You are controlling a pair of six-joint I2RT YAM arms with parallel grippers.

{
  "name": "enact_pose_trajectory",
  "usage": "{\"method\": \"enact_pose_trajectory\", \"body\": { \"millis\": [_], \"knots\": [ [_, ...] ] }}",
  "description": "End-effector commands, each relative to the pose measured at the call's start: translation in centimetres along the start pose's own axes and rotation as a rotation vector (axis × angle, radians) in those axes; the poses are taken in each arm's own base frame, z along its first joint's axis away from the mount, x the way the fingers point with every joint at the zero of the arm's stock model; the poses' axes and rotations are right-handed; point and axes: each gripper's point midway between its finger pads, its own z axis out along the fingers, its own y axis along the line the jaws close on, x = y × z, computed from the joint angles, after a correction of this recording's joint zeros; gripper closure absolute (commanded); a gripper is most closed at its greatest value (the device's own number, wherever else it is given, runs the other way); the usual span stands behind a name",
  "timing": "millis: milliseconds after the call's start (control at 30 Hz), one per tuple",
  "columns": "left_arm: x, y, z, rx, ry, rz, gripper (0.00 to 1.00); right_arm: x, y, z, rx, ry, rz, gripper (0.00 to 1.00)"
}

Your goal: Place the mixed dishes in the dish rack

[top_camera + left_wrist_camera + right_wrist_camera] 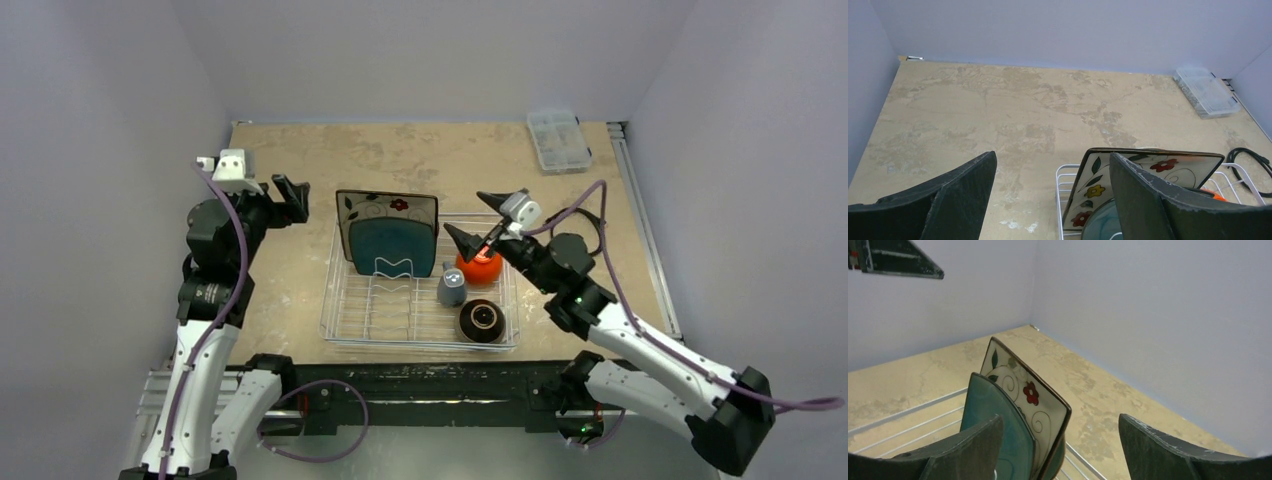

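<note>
The dish rack (345, 318) sits mid-table. A square flower-patterned plate (395, 205) stands upright at its back, with the pale-teal plate (392, 243) leaning in front of it. On the rack's right side are the grey cup (451, 288), orange bowl (482, 269) and dark brown bowl (481, 321). My right gripper (468, 215) is open high above the rack, holding nothing; its view shows the teal plate (990, 407) and flower plate (1035, 390) edge-on. My left gripper (291, 198) is open and empty, left of the rack, looking past the flower plate (1095, 182).
A clear plastic compartment box (558, 139) lies at the table's back right corner. A black cable (1250, 161) curls on the table right of the rack. Walls close in on three sides. Bare table lies behind and to the left of the rack (1066, 186).
</note>
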Motion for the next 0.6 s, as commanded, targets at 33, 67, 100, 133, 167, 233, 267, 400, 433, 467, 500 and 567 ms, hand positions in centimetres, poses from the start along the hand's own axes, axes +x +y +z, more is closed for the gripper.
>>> {"method": "enact_pose_trajectory", "body": {
  "millis": [33,67,100,133,167,233,267,400,433,467,500,567],
  "knots": [
    [-1.9,-0.9,-0.2,0.034,-0.047,-0.006,0.18,-0.9,-4.1,-5.2,0.276,0.057,0.126,0.03],
    [-1.8,-1.0,-0.1,0.041,-0.043,-0.008,0.18,-1.6,-5.2,-6.3,0.352,0.05,0.182,0.01],
    [-1.7,-1.1,-0.1,0.044,-0.043,-0.011,0.18,-2.1,-6.2,-7.4,0.424,0.049,0.223,0.01],
    [-1.5,-1.2,0.0,0.048,-0.041,-0.015,0.18,-2.4,-7.7,-8.8,0.531,0.055,0.262,0.01],
    [-1.5,-1.2,0.0,0.05,-0.04,-0.018,0.18,-2.9,-8.7,-10.1,0.611,0.052,0.302,0.01],
    [-1.5,-1.3,0.0,0.059,-0.04,-0.015,0.18,-4.4,-10.0,-12.5,0.704,0.048,0.357,0.01],
    [-1.5,-1.4,0.0,0.065,-0.037,-0.013,0.18,-5.0,-10.1,-13.3,0.716,0.054,0.36,0.01],
    [-1.2,-1.4,-0.3,0.067,-0.039,0.007,0.18,-6.8,-10.9,-16.5,0.776,0.058,0.393,0.01],
    [-1.2,-1.3,-0.4,0.064,-0.046,0.015,0.18,-7.0,-11.0,-17.3,0.799,0.053,0.416,0.01],
    [-1.4,-1.1,-0.6,0.056,-0.054,0.024,0.18,-7.4,-11.1,-17.9,0.808,0.045,0.433,0.01],
    [-1.6,-1.0,-0.8,0.051,-0.062,0.038,0.18,-7.7,-11.2,-18.4,0.813,0.04,0.441,0.01],
    [-2.3,-0.7,-1.6,0.025,-0.07,0.056,0.17,-8.2,-11.4,-19.3,0.823,0.025,0.437,0.01]
  ]
}}
